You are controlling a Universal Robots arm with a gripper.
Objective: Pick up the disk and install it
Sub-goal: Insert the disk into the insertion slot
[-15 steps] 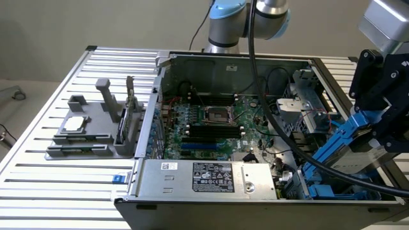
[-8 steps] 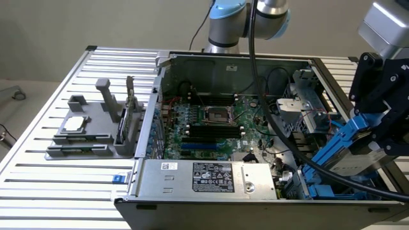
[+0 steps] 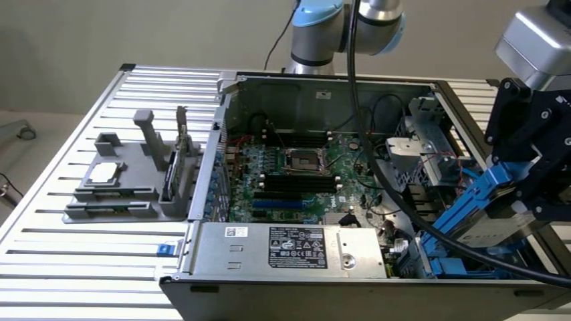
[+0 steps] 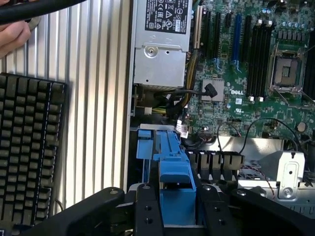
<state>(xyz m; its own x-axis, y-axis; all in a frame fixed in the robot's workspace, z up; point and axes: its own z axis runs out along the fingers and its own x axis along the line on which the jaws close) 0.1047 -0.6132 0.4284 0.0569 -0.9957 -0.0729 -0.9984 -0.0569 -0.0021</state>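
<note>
ribbed metal counter (image 3: 53,247) beneath everything. on it, open computer case (image 3: 330,85), green motherboard (image 3: 295,180) inside, silver power supply box (image 3: 295,247) along the near edge. black keyboard (image 4: 29,152) on the counter beside the case. grey fixture (image 3: 134,180) at the exterior view's left. over the case's side at the exterior view's right, black gripper (image 4: 179,209), partly closed and clamped on the disk (image 3: 498,224): tilted, raised above the case, blue bracket between the fingers (image 4: 147,216). a hand (image 4: 12,37) near the keyboard. small square chip (image 3: 104,172) atop the fixture.
</note>
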